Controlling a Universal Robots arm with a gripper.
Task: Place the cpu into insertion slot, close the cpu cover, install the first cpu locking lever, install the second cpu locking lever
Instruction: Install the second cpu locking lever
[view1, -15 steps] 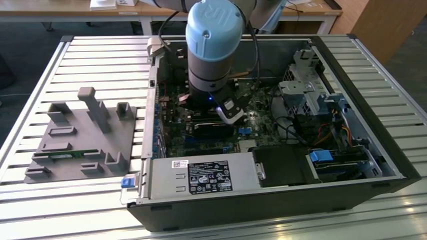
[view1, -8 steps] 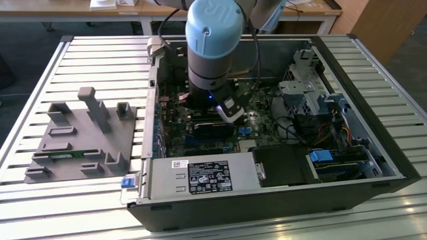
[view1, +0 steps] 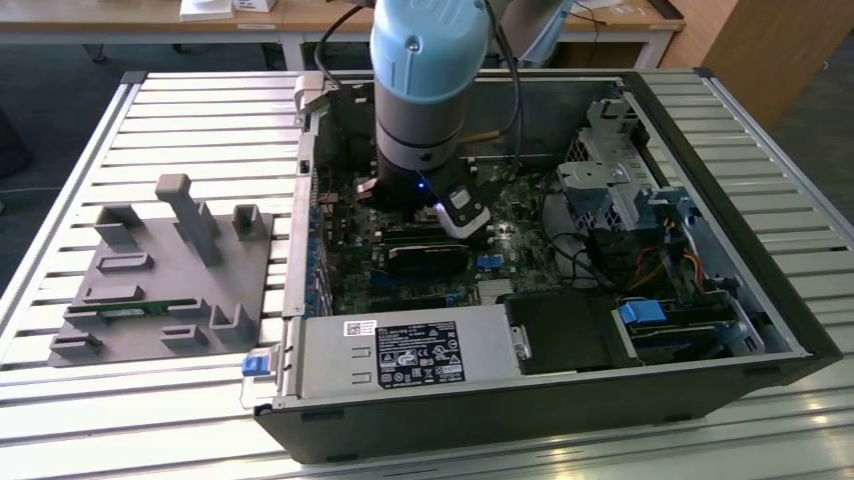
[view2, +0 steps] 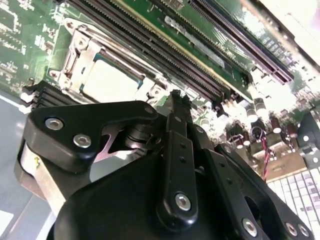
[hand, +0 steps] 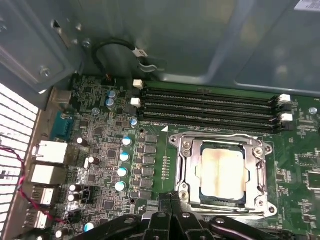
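Tool: your tool (hand: 170, 200) hung low over the green motherboard (hand: 100, 150), its fingers (view2: 176, 107) pressed together with nothing between them, the tips just beside the socket's edge.
Cpu: the cpu (hand: 222, 171) already lay flat in the insertion slot (hand: 206, 195), its pale metal top showing in both wrist views.
Cpu cover: the cpu cover (hand: 187, 160) lay down around the chip, framing it.
Memory slots: long black slots (hand: 210, 107) ran just beside the socket.
Case: in the exterior view you worked inside the open computer case (view1: 747, 330) on the slatted table (view1: 160, 110).
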